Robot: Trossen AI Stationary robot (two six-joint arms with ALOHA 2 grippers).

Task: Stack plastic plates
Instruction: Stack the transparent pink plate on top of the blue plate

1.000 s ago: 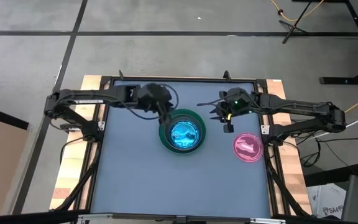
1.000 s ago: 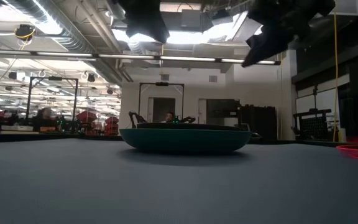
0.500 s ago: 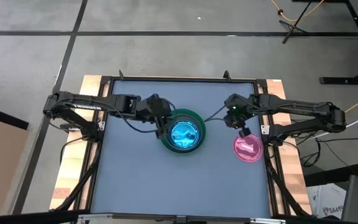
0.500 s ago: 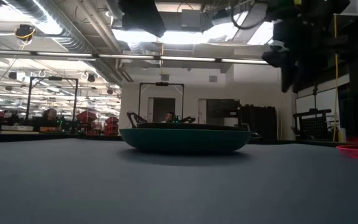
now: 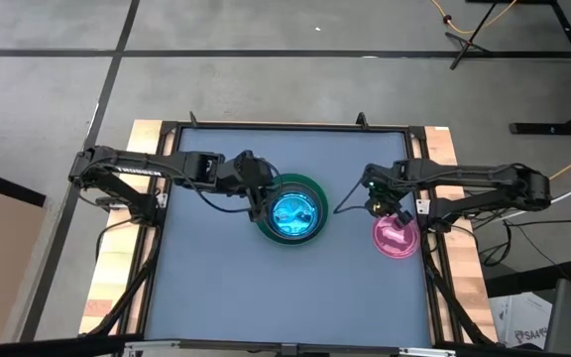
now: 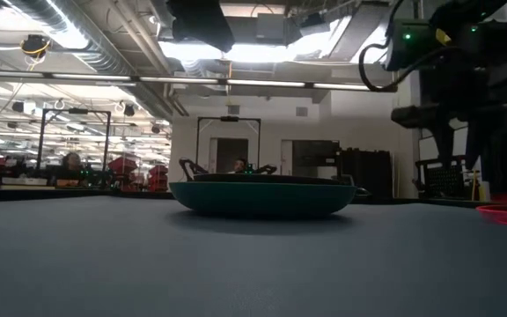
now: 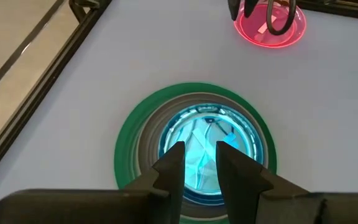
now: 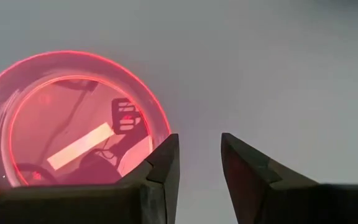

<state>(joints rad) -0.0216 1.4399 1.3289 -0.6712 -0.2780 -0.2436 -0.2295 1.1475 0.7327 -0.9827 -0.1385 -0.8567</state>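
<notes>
Here the right gripper (image 8: 199,163), fingers parted and empty, hovers at the rim of the translucent pink plate (image 8: 67,121), partly cut off. The left gripper (image 7: 200,163), its 2 fingers slightly apart, hangs over the stack (image 5: 291,211); only green, grey and cyan layers show.

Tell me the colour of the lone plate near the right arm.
Translucent pink plate, with a brighter glowing rim; the right wrist view shows it best.

Plate stack (image 5: 292,210) sits mid-tabletop (image 5: 226,288); single plate (image 5: 397,236) lies well apart to its right; my left hand (image 5: 257,201) is above the stack's left rim; my right hand (image 5: 379,206) is above the single plate's rear-left rim.
</notes>
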